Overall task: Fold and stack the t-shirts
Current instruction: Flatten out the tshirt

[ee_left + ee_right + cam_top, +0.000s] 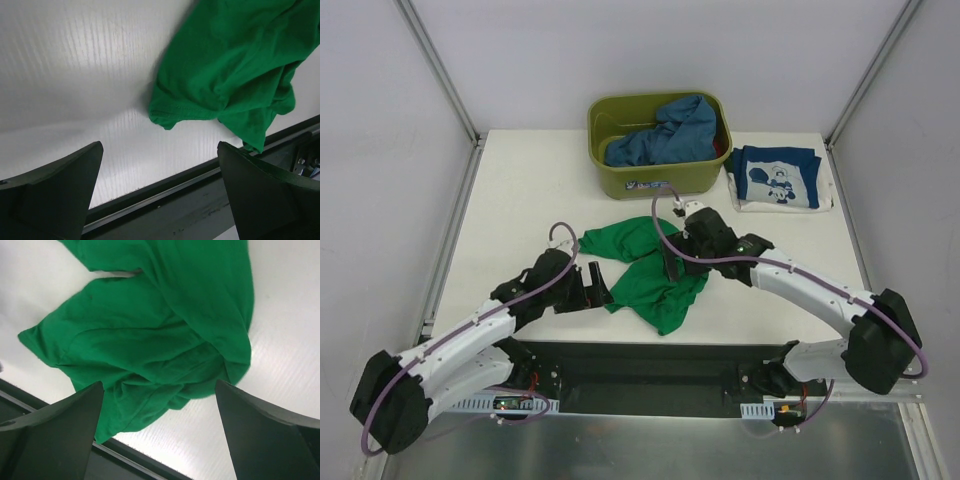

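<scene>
A bright green t-shirt (645, 275) lies crumpled on the table near the front middle; it also shows in the left wrist view (235, 70) and the right wrist view (150, 330). My left gripper (596, 290) is open and empty just left of it. My right gripper (672, 264) is open and empty above its upper right part. A navy t-shirt with a white-blue cartoon print (778, 178) lies folded at the back right. A mid-blue t-shirt (665, 135) is bunched inside the olive-green tub (660, 180).
The tub stands at the back middle of the white table. A dark rail (650, 360) runs along the table's near edge, just past the green shirt's lower tip. White walls and metal frame posts enclose the table.
</scene>
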You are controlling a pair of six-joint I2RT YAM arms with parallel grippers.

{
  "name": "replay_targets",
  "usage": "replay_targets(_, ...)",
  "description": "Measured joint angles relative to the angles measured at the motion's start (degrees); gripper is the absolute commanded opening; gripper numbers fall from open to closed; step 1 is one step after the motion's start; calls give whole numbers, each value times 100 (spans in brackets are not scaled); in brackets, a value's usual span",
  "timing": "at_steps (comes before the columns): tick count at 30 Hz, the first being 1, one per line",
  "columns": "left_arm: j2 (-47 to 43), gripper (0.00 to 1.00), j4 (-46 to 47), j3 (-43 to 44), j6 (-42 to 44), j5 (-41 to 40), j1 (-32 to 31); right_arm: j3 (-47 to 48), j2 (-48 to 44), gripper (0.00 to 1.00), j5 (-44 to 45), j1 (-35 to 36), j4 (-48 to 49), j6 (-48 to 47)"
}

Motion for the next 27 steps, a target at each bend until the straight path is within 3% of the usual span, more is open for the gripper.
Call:
replay_targets(5,973,95,531,-24,-2,463,0,835,837,99,-575,0,168,-608)
replay_targets(11,1685,58,1469,-74,-98,863,0,2660,2256,99,-1049,59,267,-1108)
replay_targets(12,1860,50,1628,-74,-122,931,0,2935,2472,99,-1110,61,256,-1169)
replay_targets(13,1998,28,1729,-74,-146,960,0,3097,2608,99,-1154,66,260,-1204)
replay_targets(15,2297,0,1930,-74,-223,1005,0,3407,2887,99,-1211,68,232,-1266)
replay_targets(21,2330,0,2135,-201,-271,1008,0,3812,3265,99,-1222,68,52,-1414)
replay_targets(27,461,0,927,-485,-614,225,0,4791,3926,99,-1266,116,-205,-1572)
